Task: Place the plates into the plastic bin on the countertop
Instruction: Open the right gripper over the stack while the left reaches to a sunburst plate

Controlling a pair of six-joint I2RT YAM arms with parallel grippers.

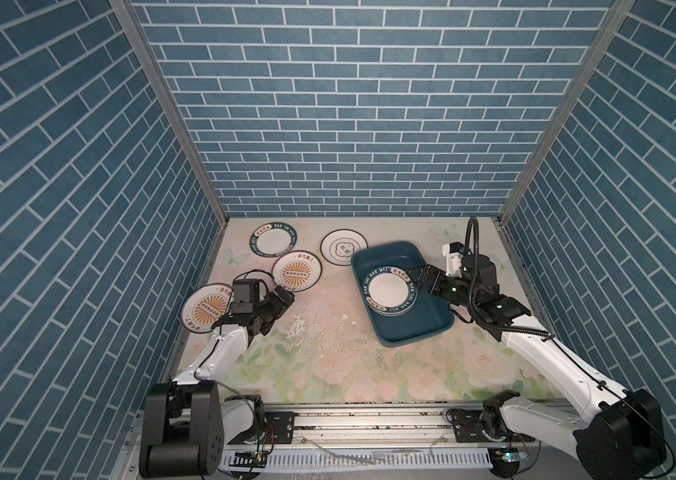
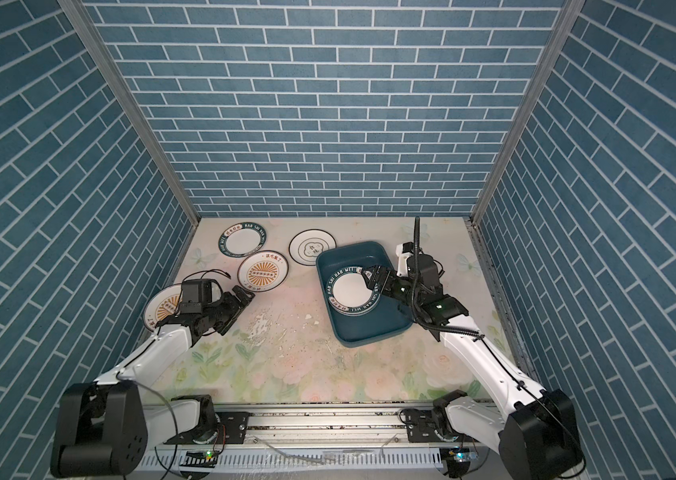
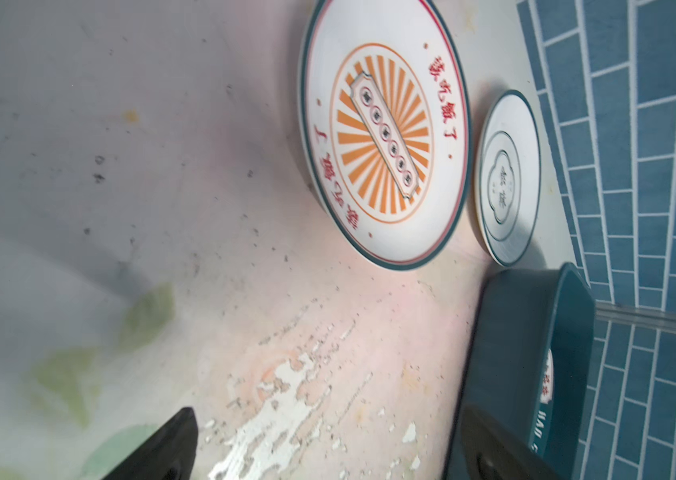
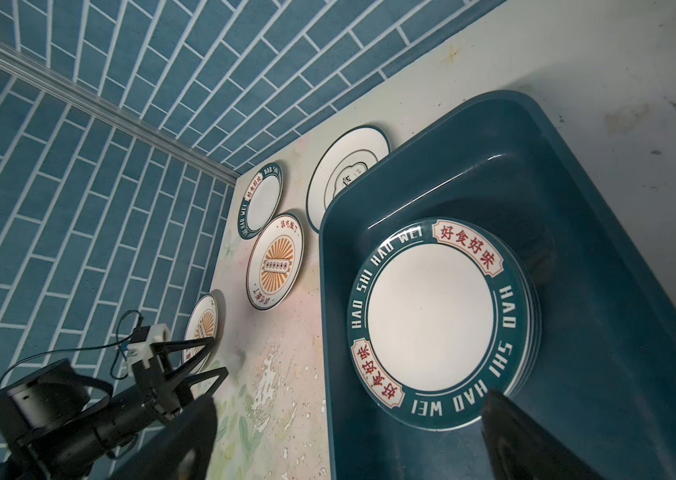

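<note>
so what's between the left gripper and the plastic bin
Only bare, worn countertop lies between the left gripper and the plastic bin. No plate sits there, as both top views show.

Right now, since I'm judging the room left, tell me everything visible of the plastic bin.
The plastic bin is a shallow, glossy teal rectangular tub with rounded corners and sloped walls. It sits flat on the countertop, askew, right of centre. A stack of plates lies inside, leaving the near end bare. The open right gripper hangs over the stack's edge.
</note>
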